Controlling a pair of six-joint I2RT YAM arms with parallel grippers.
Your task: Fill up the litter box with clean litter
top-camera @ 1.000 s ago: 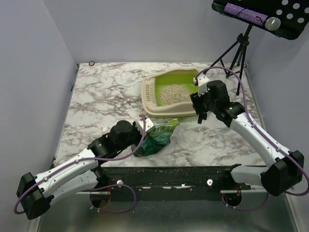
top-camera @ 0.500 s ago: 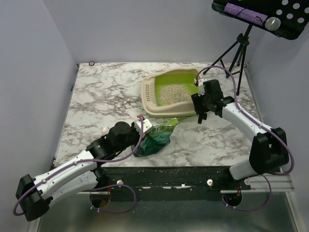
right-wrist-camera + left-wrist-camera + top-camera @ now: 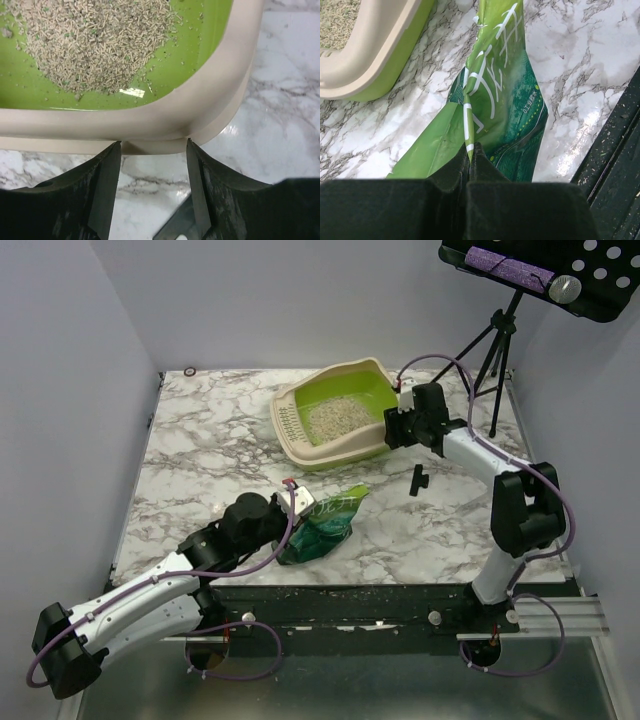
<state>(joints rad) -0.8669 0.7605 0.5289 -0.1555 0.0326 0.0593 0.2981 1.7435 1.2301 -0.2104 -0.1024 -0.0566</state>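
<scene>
1. The right end effector (image 3: 152,145) is standing open, with its two fingers (image 3: 107,180) well apart. It is not holding anything.
2. Its fingertips are touching the outside of a rounded corner of the litter box (image 3: 210,100). Both fingers are staying outside the beige rim, and a short bit of the rim is showing between the tips.
3. The litter (image 3: 90,45) is lying in a low heap on the green floor of the box. Bare green is showing all around the heap.
4. The litter box is sitting on the far half of the marble worktop (image 3: 200,440), a little right of the middle. Its slotted end is pointing to the left.
5. A small black thing (image 3: 418,479) is lying on the worktop beside the right arm. I cannot tell what it is.
6. The left end effector (image 3: 470,150) is squeezing shut on a folded edge of the green bag (image 3: 505,100).
7. The bag is lying crumpled on the worktop near the front edge. It is sitting close to the litter box but not touching it.
8. A black tripod (image 3: 490,350) is standing on the far right corner of the worktop.
</scene>
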